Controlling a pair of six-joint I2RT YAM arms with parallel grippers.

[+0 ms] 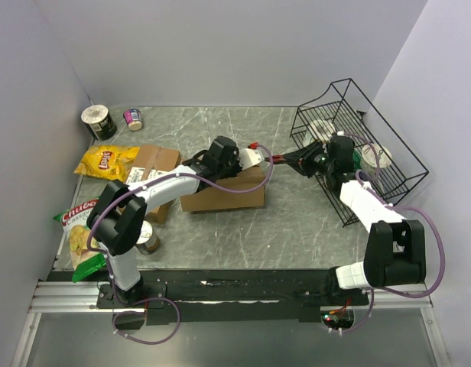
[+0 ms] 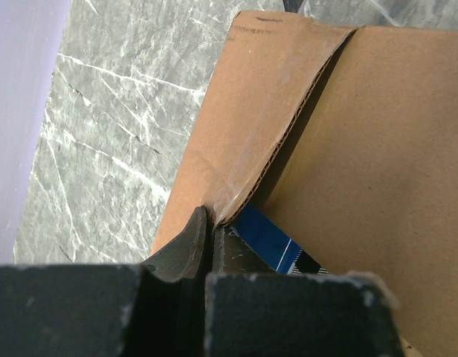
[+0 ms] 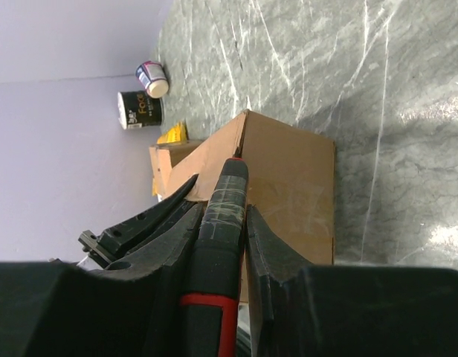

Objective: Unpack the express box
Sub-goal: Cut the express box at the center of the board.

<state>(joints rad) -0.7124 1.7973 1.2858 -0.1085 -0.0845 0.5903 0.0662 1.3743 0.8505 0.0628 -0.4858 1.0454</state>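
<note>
Now my right gripper (image 3: 223,212), clamped on the tool (image 3: 230,178), aims it lengthwise at the box (image 3: 288,171) just ahead; left gripper (image 2: 207,232), fingers together, sits at the flap (image 2: 244,126).

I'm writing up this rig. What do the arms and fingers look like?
The left arm and right arm have white links with chunky black joints, each trailed by a looping purple cable. The fingers are matte black, tapering toward the tips.
</note>
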